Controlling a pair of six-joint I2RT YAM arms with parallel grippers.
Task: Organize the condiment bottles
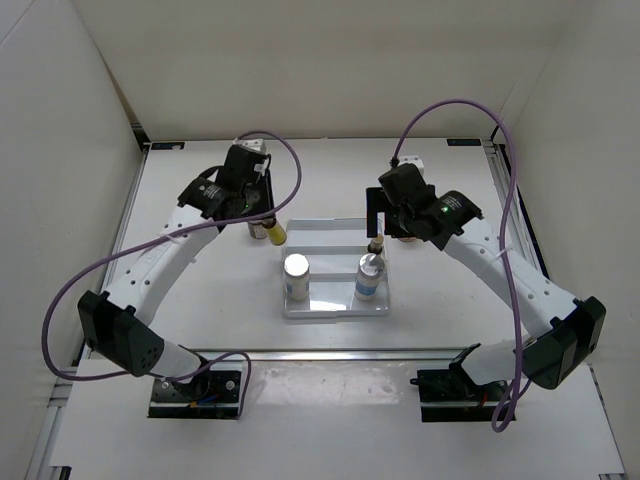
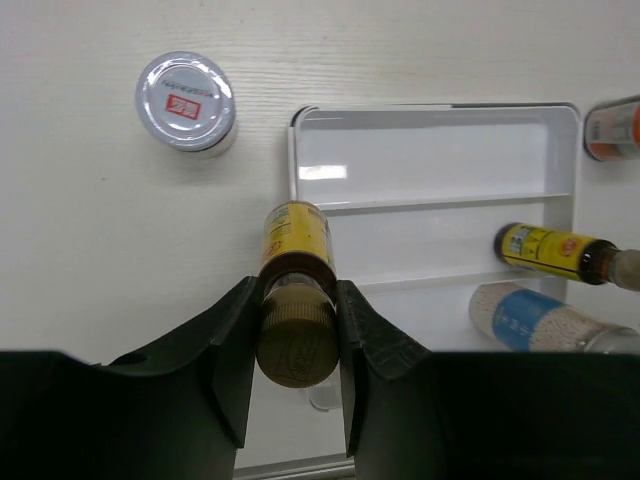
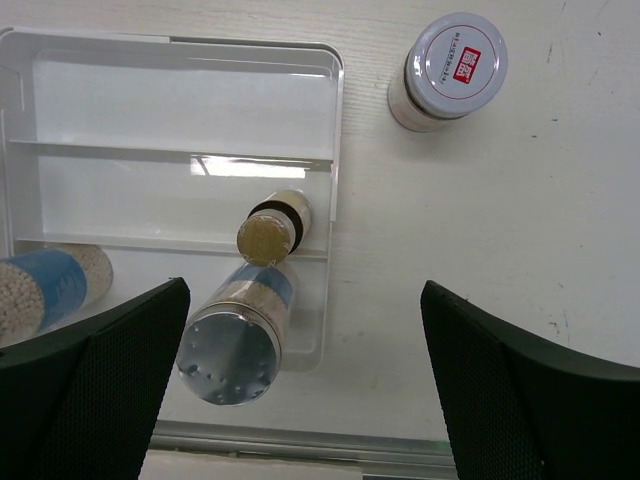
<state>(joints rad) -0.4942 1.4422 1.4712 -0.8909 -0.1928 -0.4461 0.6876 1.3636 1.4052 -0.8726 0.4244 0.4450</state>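
Top external view: the surface [image 1: 225,310] had the white tray [image 1: 330,230] in its middle. Three bottles were already in the tray. The left white bottle [image 1: 296,272] and the right white bottle [image 1: 369,278] stood in the row at 6 o'clock. A yellow bottle [image 3: 268,235] stood in the middle row. Two jars were out on the surface: the first jar [image 2: 185,100] at the tray's 10 o'clock in the left wrist view, the second jar [image 3: 450,70] at its 2 o'clock in the right wrist view. The left fingers [image 2: 235,350] squeezed the brown cap of the other yellow bottle [image 2: 296,240], by the tray's 9 o'clock edge. The right fingers [image 3: 110,370] were spread wide, holding nothing. I think half was done and three bottles were left.
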